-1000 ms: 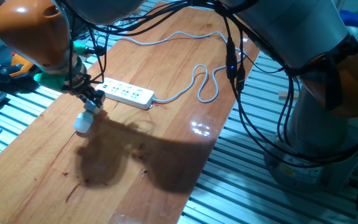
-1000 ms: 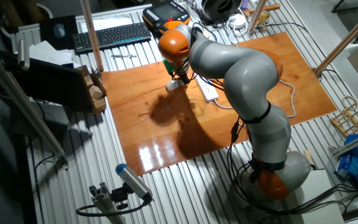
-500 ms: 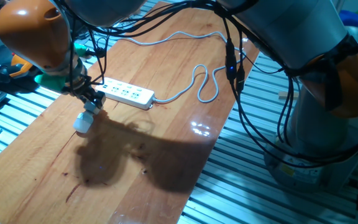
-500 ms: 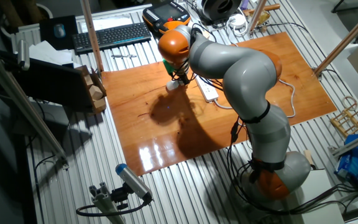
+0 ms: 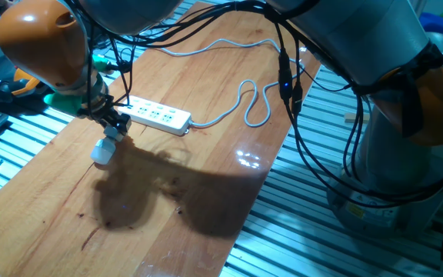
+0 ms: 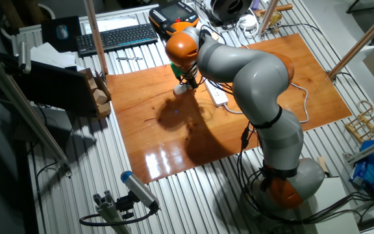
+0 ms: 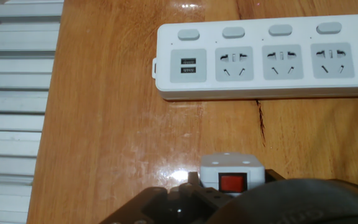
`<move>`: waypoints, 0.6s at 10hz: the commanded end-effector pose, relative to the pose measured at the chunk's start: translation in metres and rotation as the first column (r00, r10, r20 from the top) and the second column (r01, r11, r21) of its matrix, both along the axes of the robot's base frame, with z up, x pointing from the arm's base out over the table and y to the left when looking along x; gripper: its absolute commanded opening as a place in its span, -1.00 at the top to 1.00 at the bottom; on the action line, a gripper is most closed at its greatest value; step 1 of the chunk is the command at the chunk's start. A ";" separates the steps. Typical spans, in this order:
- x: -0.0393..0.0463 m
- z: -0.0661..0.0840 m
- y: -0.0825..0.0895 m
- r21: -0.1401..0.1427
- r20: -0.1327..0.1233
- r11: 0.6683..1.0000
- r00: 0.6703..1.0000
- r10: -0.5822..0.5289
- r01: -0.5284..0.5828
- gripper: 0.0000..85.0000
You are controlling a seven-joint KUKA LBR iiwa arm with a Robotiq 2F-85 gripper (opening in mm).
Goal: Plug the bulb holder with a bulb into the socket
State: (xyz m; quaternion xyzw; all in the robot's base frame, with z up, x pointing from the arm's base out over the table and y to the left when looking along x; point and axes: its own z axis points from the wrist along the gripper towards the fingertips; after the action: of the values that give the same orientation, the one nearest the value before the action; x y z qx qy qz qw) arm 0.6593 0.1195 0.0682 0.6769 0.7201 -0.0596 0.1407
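On wooden tabletop (image 5: 206, 185), gripper (image 5: 114, 128) clamped on bulb holder with a bulb (image 5: 103, 151), bulb end pointing sideways, away from the strip, just short of power strip (image 5: 157, 117). Hand view: red switch (image 7: 233, 183) faces camera, strip's USB end closest, small gap between.
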 end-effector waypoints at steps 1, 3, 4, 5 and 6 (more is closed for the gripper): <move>0.0001 -0.001 0.000 0.003 0.000 1.000 1.000 0.000 0.000 -0.20; 0.0005 -0.004 -0.001 -0.001 0.004 1.000 1.000 -0.002 0.002 -0.20; 0.0005 -0.005 -0.001 0.001 0.005 1.000 1.000 -0.007 0.007 -0.20; 0.0003 -0.005 -0.001 0.000 0.005 1.000 1.000 -0.008 0.008 -0.20; 0.0006 -0.006 -0.001 0.000 0.006 1.000 1.000 -0.009 0.009 -0.20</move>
State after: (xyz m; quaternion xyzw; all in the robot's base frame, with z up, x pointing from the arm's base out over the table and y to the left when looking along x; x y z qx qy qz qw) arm 0.6598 0.1185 0.0625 0.6804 0.7165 -0.0584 0.1425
